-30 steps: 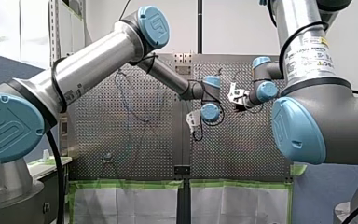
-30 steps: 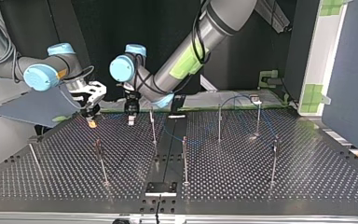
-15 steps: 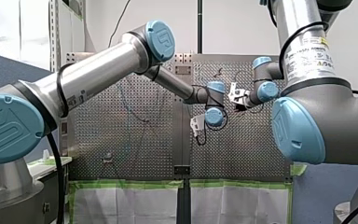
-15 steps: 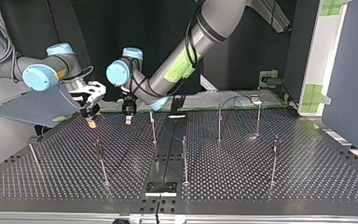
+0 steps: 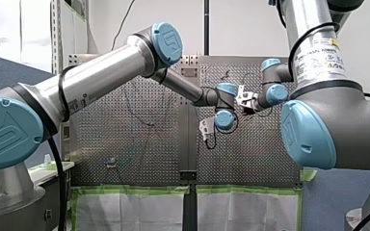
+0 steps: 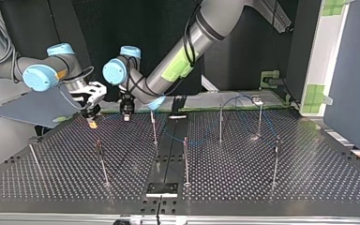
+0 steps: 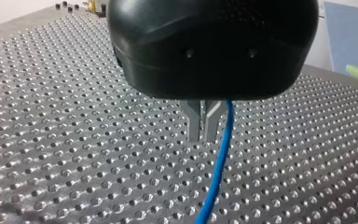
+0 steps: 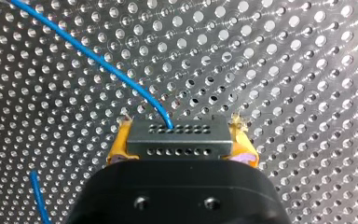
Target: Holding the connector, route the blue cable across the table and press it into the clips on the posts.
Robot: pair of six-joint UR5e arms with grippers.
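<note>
Right gripper [image 8: 181, 145]: yellow pads [image 8: 119, 147] pressed onto both ends of the grey rectangular metal connector [image 8: 177, 133], which sits crosswise between them, its rows of small holes facing out. The thin blue cable [image 8: 98, 58] leaves the connector's upper hole row and runs off across the perforated metal table [image 8: 284, 70]; a second short stretch of blue lies beside the gripper body.

Left gripper [image 7: 203, 123]: metal fingers [image 7: 193, 121] drawn nearly together, only a slit between them, tips close above the table. Cable passes just beside one finger and runs on toward the camera; cannot tell whether it is pinched.

Top view: right gripper at the view's left, left gripper [image 6: 126, 112] just beside it, tips apart. Both hang low over the table near its far edge, the side the arms enter from.

Nearest slim metal post [image 6: 154, 129] stands near the left gripper, toward the view's centre. Bare plate lies between the grippers and the post with a dark clip [image 6: 98, 146] nearer the camera. Cable continues in loops past the centre posts at the view's right.
</note>
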